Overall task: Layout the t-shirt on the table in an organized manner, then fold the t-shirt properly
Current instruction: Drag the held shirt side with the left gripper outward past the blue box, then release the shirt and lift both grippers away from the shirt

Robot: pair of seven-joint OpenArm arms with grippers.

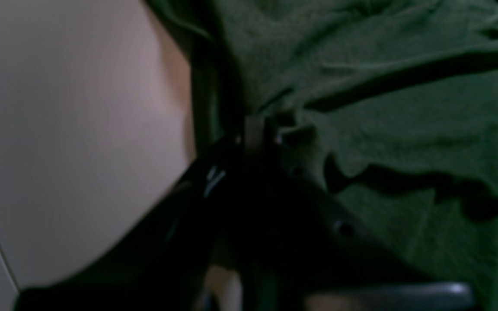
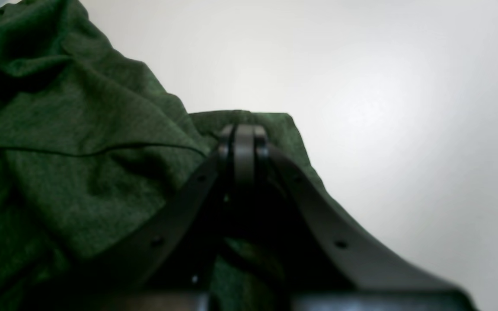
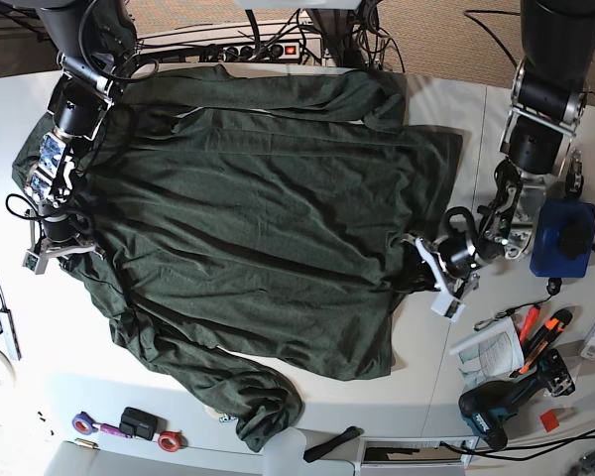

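The dark green t-shirt [image 3: 258, 208] lies spread over the white table [image 3: 421, 392], body mostly flat. One long sleeve runs along the far edge and the other is bunched near the front. My left gripper [image 3: 418, 260] is at the shirt's right edge, shut on a fold of the fabric [image 1: 404, 129]; its closed fingertips [image 1: 255, 129] pinch the cloth above the table [image 1: 59, 129]. My right gripper [image 3: 67, 241] is at the shirt's left edge, shut on the green cloth [image 2: 80, 172], with its tips [image 2: 244, 138] pressed together over the hem above the table [image 2: 361, 86].
A blue pouch [image 3: 563, 236] sits at the right edge beside the left arm. Orange-handled tools [image 3: 537, 325], a paper booklet [image 3: 484, 352] and a drill [image 3: 491, 412] lie at the front right. Tape rolls [image 3: 89, 424] and a small black object [image 3: 137, 421] are at the front left.
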